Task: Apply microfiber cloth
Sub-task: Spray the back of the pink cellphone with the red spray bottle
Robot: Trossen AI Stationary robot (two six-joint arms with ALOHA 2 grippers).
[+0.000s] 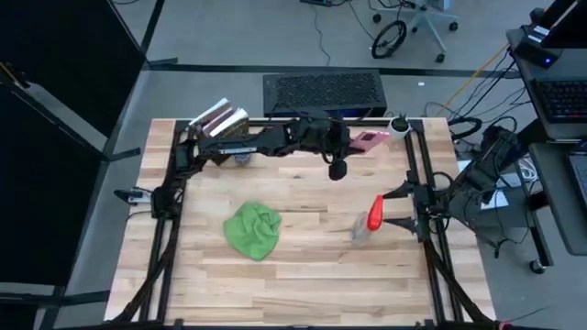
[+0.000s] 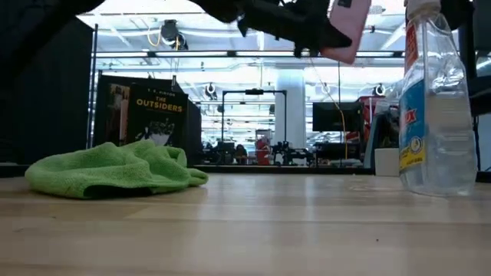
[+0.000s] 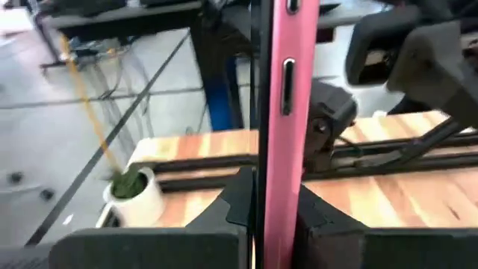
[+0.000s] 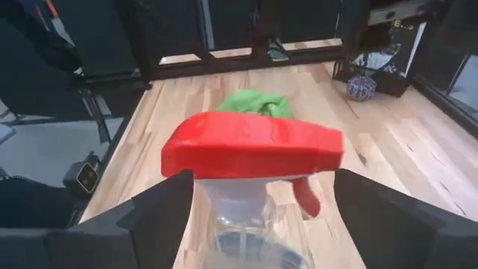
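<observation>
The bright green microfiber cloth lies crumpled on the wooden table, left of the middle, with no gripper near it; it also shows in the low view. My left gripper reaches along the far edge and is shut on a flat pink device, high above the table. A clear spray bottle with a red trigger stands upright on its base at the right. My right gripper is open, its fingertips just short of the bottle, apart from it. My left gripper pinches the pink device between its two fingers, on its two broad faces near one end. The device shows edge-on, its side buttons toward the camera, and runs out past the fingertips. It hangs clear of the table.
Books lie at the far left corner. A white cup with something green in it stands at the far right corner. A black box sits beyond the far edge. Black frame rails run along both sides.
</observation>
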